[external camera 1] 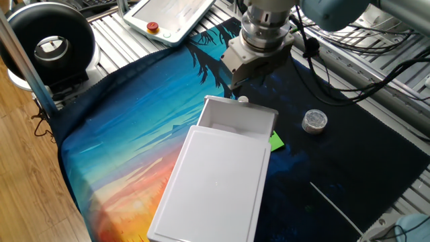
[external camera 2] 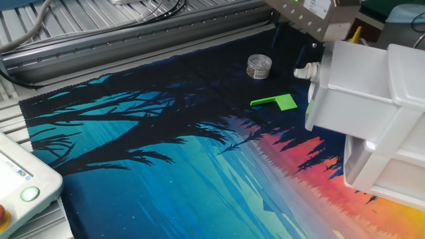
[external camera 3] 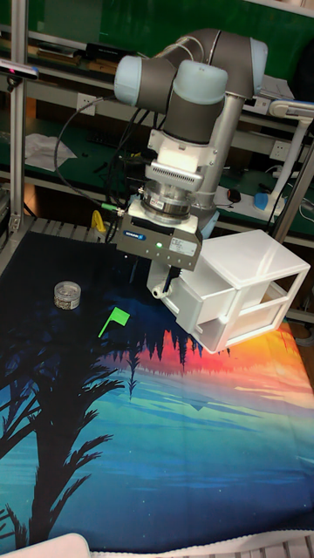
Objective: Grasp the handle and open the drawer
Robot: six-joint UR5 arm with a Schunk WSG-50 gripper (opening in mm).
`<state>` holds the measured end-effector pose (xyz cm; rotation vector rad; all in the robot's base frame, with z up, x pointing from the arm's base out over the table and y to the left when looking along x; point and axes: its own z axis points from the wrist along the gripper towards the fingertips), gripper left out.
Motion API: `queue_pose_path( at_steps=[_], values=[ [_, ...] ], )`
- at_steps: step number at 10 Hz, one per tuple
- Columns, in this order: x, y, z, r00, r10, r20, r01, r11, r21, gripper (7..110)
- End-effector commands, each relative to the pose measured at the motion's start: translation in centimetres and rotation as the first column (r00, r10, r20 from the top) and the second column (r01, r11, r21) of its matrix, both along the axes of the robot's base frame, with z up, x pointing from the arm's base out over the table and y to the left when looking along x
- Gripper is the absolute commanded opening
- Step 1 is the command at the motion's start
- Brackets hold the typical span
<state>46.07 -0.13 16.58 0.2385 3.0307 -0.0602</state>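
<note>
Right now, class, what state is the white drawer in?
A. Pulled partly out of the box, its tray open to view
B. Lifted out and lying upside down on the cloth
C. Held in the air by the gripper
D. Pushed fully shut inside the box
A: the drawer sticks out from the end of the white box with its hollow tray showing, and its handle points towards the gripper.

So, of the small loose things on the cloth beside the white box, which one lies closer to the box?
The green plastic piece: in one fixed view it lies right against the box's side, partly hidden by it. The round clear jar sits clearly apart on the dark cloth.
</note>
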Motion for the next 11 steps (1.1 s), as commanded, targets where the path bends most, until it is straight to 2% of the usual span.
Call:
queue_pose_path(
  at_steps=[1,6,9,11],
  values=[
    [-0.3,0.7,1.5,1.0,-0.006,0.005,0.006,1.0,0.008,66],
    [-1.2,1.2,2.7,1.0,-0.03,0.009,0.03,1.0,0.009,66],
    [-1.6,-0.5,2.9,1.0,-0.007,-0.004,0.006,0.998,-0.063,66],
    [-1.5,-0.7,2.9,1.0,-0.001,-0.004,0.0,0.997,-0.073,66]
  ],
)
